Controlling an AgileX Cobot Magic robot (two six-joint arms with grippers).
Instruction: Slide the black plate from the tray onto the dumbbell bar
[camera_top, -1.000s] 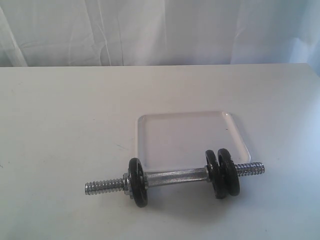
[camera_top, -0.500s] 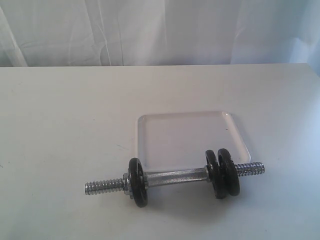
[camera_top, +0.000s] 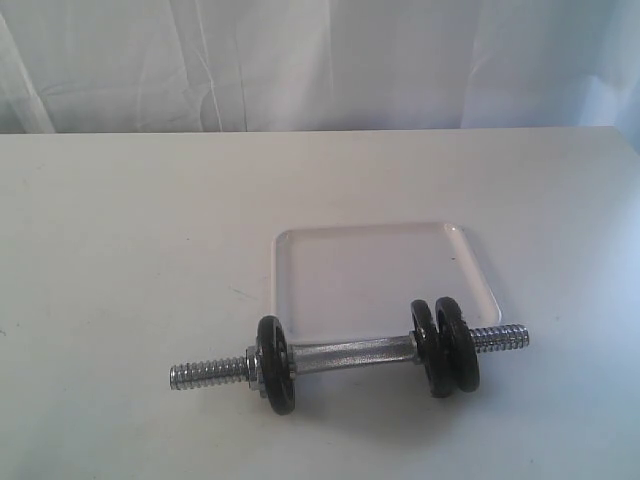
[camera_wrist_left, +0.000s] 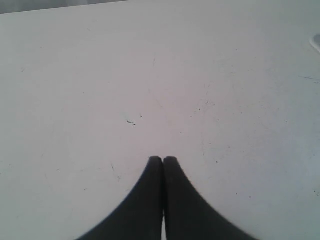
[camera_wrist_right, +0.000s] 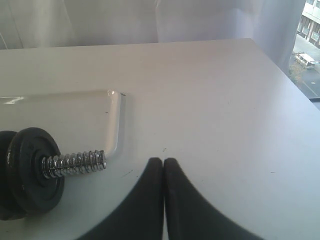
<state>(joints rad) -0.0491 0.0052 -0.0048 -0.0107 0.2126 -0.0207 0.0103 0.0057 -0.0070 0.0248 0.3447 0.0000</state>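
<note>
Seeing the tray (camera_top: 370, 270) bare & the black plate (camera_top: 462, 350) on the dumbbell bar (camera_top: 350, 355) beside it, I reckon job's done; left tool (camera_wrist_left: 163, 159), right tool (camera_wrist_right: 163, 160) closed tight, empty, nxt: hold off.

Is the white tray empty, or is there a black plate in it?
Empty. The tray shows only bare white floor. All three plates sit on the bar: one near its left end, two near its right.

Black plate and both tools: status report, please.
Left tool, right tool shut, empty. Three matte-black round discs on chrome threaded bar; shallow white plastic tray bare. Nothing blocking.
</note>
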